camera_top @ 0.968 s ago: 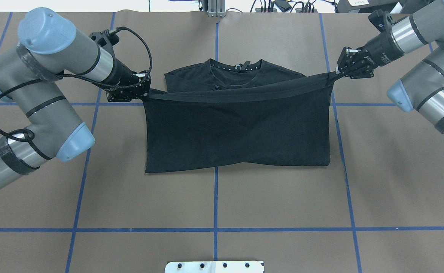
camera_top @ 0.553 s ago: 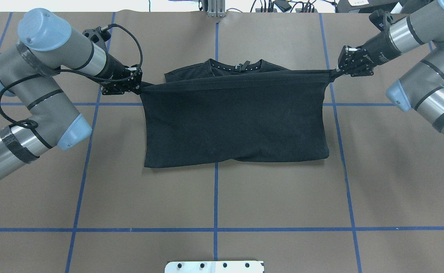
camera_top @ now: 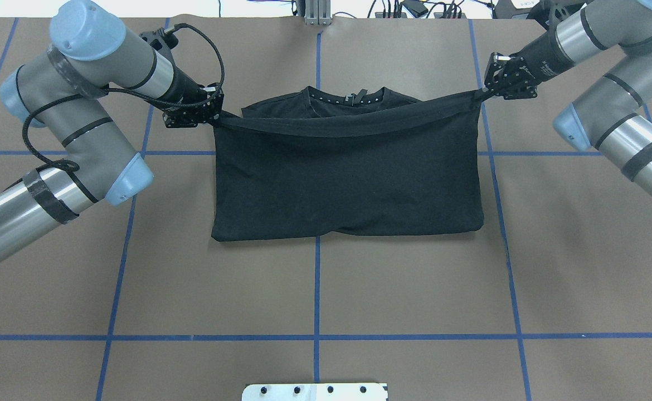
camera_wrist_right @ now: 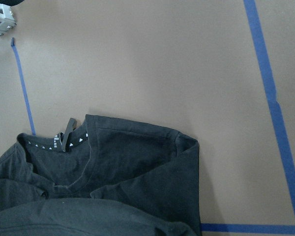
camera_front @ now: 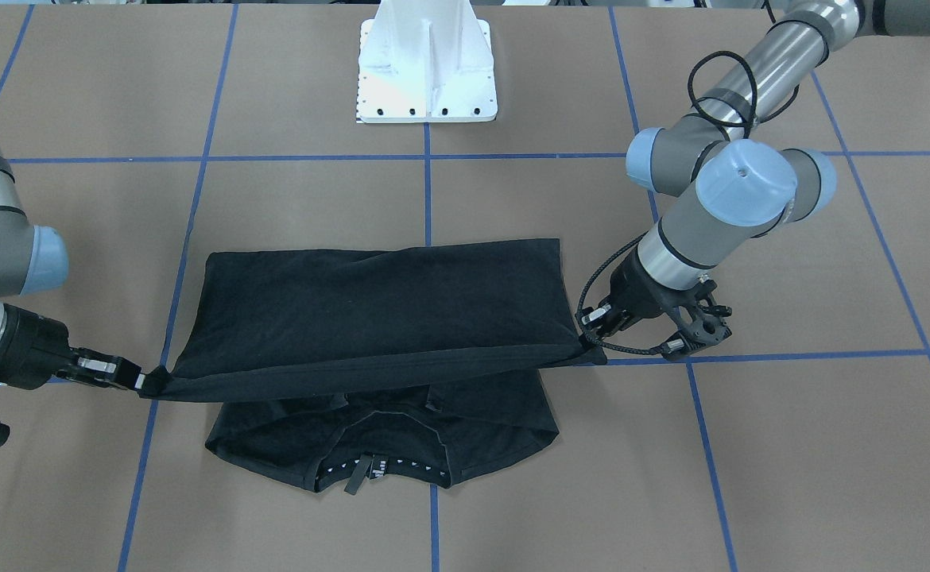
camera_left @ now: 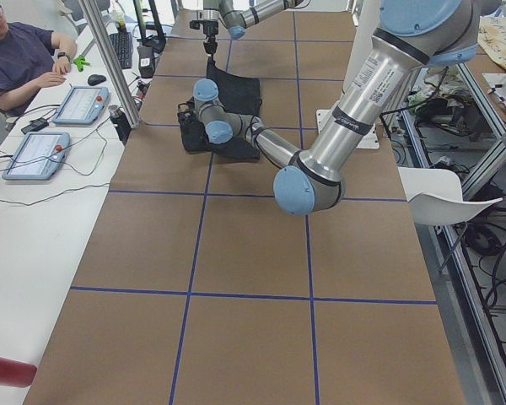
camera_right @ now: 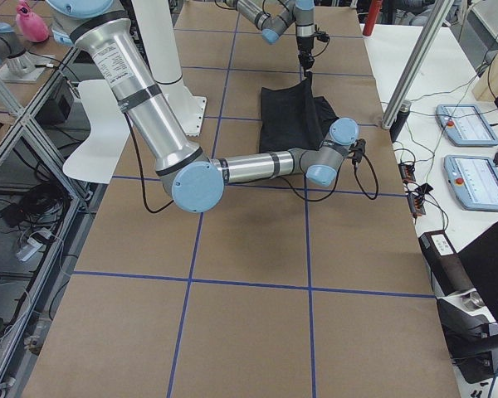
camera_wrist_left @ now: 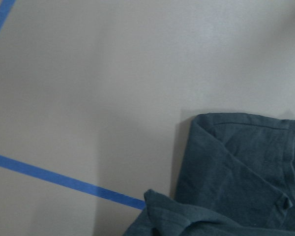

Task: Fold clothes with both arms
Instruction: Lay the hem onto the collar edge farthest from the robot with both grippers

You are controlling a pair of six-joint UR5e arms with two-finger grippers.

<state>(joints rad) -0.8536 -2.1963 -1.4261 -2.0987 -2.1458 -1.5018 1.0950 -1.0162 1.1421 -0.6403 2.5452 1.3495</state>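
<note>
1. Nearest us, the white metal base plate (camera_top: pixel 315 391) sits at the near edge of the brown paper-covered table (camera_top: pixel 415 289), which is marked with a blue tape grid.
2. Farther in, at mid-table, lies the black short-sleeved T-shirt (camera_top: pixel 348 184), doubled over on itself. Its near edge is a soft, rounded fold (camera_top: pixel 348 233) resting on the paper. We see no chest print from any view.
3. From that fold the upper layer climbs toward the far side and ends in the hem (camera_top: pixel 354 127). The hem is stretched as a taut band off the table, between the two grippers.
4. On the left, the left gripper (camera_top: pixel 217 115) has its fingers pressed together on the hem's left corner. On the right, the right gripper (camera_top: pixel 486 92) pinches the right corner in the same way. The right gripper stands somewhat farther off than the left, so the band runs at a slant.
5. Beyond the hem, the shoulders and the collar (camera_top: pixel 348 96), with its row of small white marks, lie flat on the table and uncovered. Both wrist views look down on this part.
6. We judge the step in hand to be the hem-to-collar fold, roughly midway.
7. The next move calls for both arms to travel farther and downward together, with the left gripper making up its lag. They should keep the band tight, lay it square across the shoulders, and only then open both grippers.
</note>
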